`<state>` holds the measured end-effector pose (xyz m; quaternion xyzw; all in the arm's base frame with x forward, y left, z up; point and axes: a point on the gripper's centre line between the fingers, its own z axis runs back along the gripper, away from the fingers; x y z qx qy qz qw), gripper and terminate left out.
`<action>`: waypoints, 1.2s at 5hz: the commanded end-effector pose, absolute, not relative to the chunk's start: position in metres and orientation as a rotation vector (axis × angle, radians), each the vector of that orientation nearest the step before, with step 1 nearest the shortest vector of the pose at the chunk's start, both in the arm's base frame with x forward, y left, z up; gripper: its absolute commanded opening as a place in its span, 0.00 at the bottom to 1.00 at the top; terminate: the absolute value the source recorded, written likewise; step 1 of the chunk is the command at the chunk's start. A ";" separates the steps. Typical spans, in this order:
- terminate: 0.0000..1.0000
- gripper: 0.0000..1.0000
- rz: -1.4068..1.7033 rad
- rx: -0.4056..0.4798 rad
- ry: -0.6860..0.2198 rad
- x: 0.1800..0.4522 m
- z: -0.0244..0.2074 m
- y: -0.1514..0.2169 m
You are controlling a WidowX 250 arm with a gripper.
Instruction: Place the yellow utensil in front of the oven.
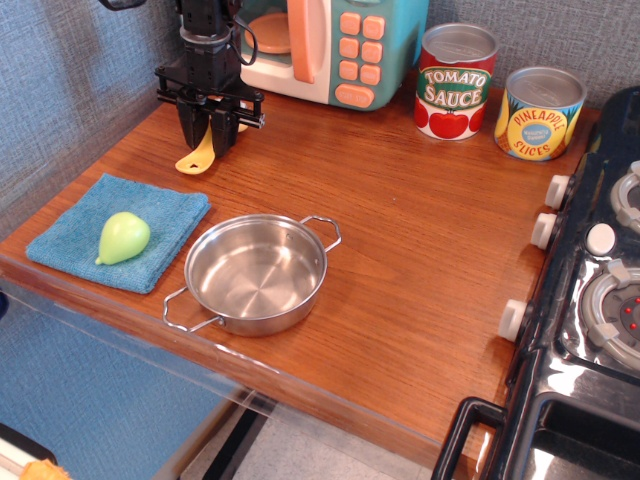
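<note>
The yellow utensil (197,157) hangs tilted between the fingers of my gripper (205,140). Its rounded handle end points down-left and sits at or just above the wooden tabletop (400,230). Its upper part is hidden by the fingers. The gripper points straight down and is shut on the utensil. It is just in front of the left part of the cream and teal toy oven (330,45), whose door is shut, at the back of the table.
A steel pot (255,272) stands near the front edge. A green pear (123,237) lies on a blue cloth (70,235) at the front left. Tomato sauce (455,80) and pineapple (540,112) cans stand at the back right. A black stove (600,300) borders the right.
</note>
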<state>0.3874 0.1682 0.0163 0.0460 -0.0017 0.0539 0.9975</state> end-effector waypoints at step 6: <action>1.00 1.00 0.017 0.015 -0.138 0.357 0.116 0.138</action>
